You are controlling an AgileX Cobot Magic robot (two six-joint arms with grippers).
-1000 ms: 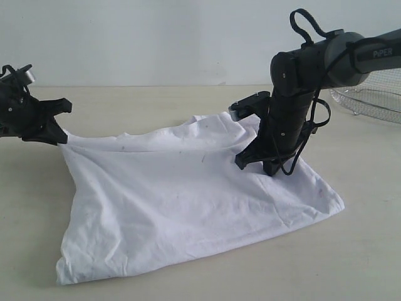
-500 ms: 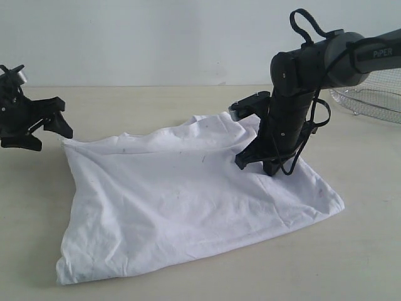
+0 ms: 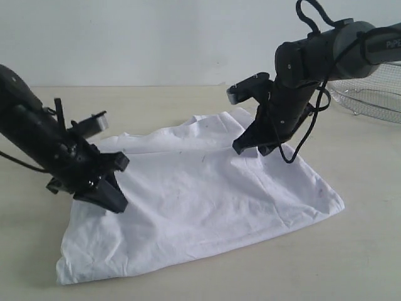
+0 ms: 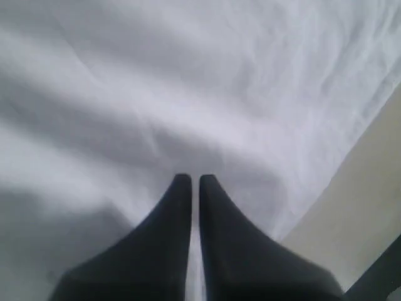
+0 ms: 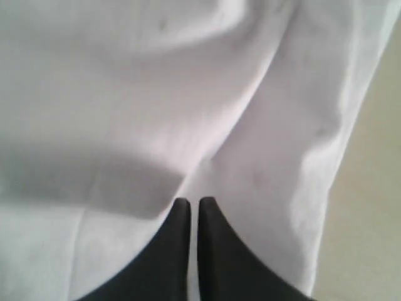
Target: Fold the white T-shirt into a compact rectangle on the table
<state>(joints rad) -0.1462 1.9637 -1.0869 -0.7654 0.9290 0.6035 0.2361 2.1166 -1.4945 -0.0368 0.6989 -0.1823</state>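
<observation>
- Exterior view: white T-shirt lies spread on worktop, fold likely mid-way.
- Left jaws clenched at shirt's side edge, right jaws clenched above its far edge; no cloth visibly held.
- Next: pinch an edge, fold across.

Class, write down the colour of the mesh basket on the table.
Silver-grey; the mesh basket shows only in the exterior view.

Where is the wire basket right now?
Exterior view: the wire basket sits on the table at the far right edge, behind the right arm.
</observation>
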